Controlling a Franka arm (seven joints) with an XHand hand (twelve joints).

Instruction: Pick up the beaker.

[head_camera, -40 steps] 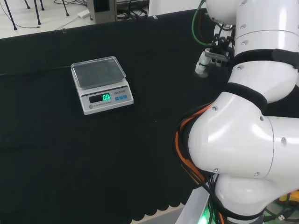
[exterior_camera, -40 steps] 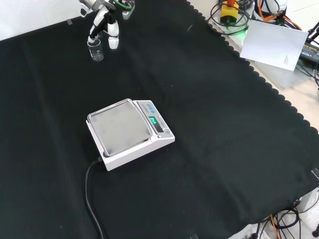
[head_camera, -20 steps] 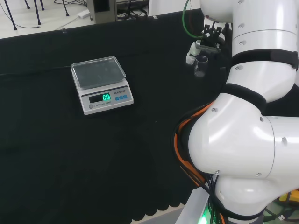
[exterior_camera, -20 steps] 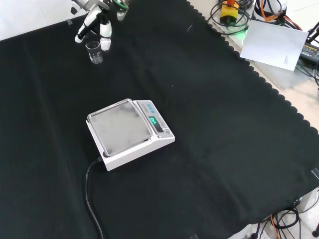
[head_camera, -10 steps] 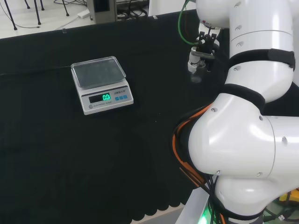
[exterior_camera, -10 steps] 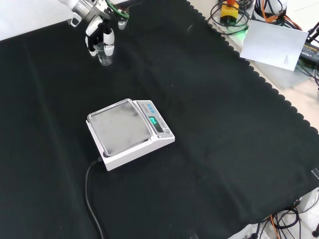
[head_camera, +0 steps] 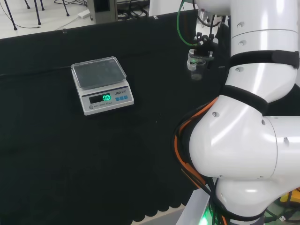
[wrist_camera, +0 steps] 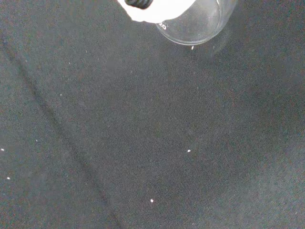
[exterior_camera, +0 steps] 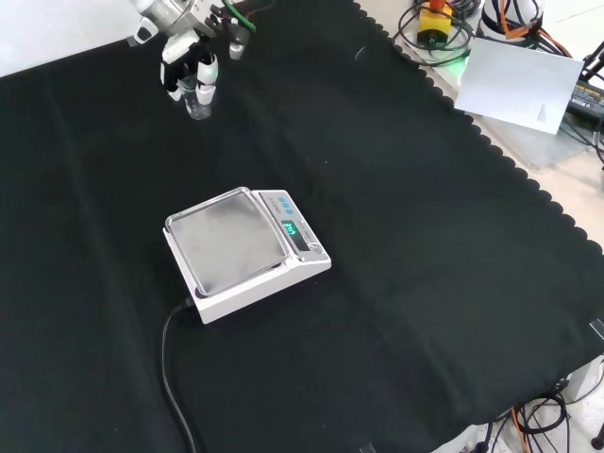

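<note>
In your head view, the hand [head_camera: 200, 47] curls its fingers [head_camera: 191, 63] around the beaker [head_camera: 197, 70], seemingly lifted off the table [head_camera: 70, 154]. In the front view, the beaker [exterior_camera: 198, 106] sits beyond the scale [exterior_camera: 243, 250]. Your wrist view shows its glass base [wrist_camera: 200, 21].

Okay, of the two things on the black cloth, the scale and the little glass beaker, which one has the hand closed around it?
The beaker: the hand has fingers curled round it. The scale sits alone mid-cloth, untouched.
</note>
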